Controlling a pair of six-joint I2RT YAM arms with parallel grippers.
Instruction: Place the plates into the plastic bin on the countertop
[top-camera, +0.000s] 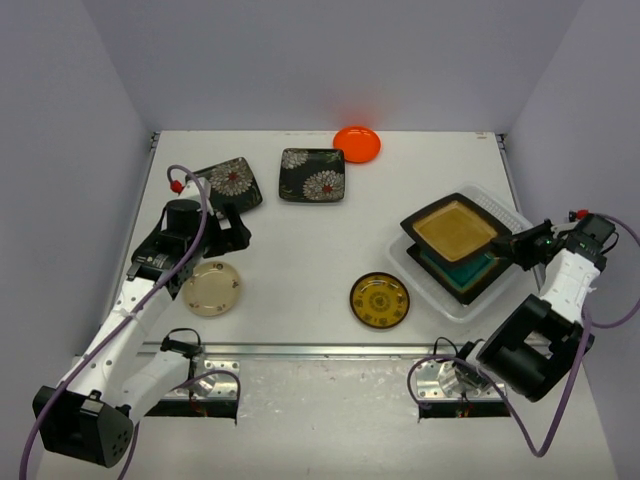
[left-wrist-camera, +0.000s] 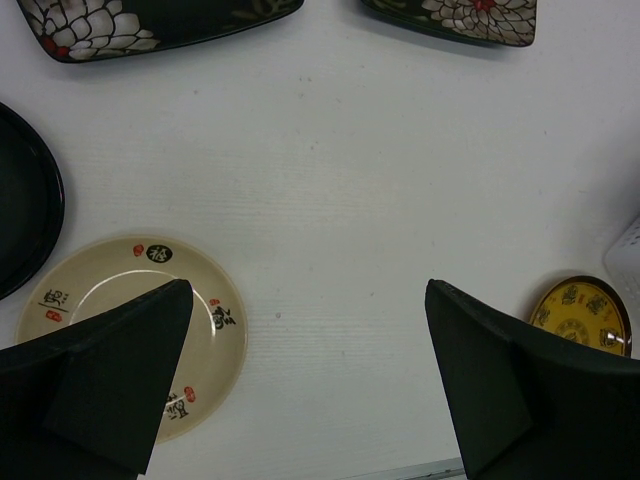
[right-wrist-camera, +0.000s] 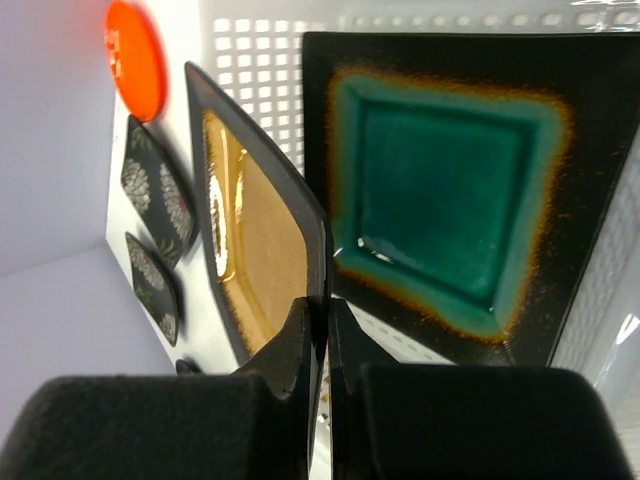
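Observation:
My right gripper (top-camera: 512, 246) (right-wrist-camera: 327, 305) is shut on the rim of the amber-centred square plate (top-camera: 455, 228) (right-wrist-camera: 250, 240), which is tilted above the plastic bin (top-camera: 440, 300) (right-wrist-camera: 260, 50). A teal-centred square plate (top-camera: 466, 274) (right-wrist-camera: 440, 200) lies inside the bin. Over the white countertop (top-camera: 300, 250), my left gripper (top-camera: 238, 228) (left-wrist-camera: 310, 290) hangs open and holds nothing, just above the cream round plate (top-camera: 210, 288) (left-wrist-camera: 110, 300). Two black flowered plates (top-camera: 231, 182) (top-camera: 312, 174) lie further back. The yellow-patterned dark plate (top-camera: 379, 300) (left-wrist-camera: 580, 315) sits near the front. The orange plate (top-camera: 357, 143) (right-wrist-camera: 135, 58) is at the back edge.
A metal rail (top-camera: 320, 350) runs along the countertop's front edge. Pale lilac walls (top-camera: 60, 150) close in the left, right and back. The bin sits close to the right wall.

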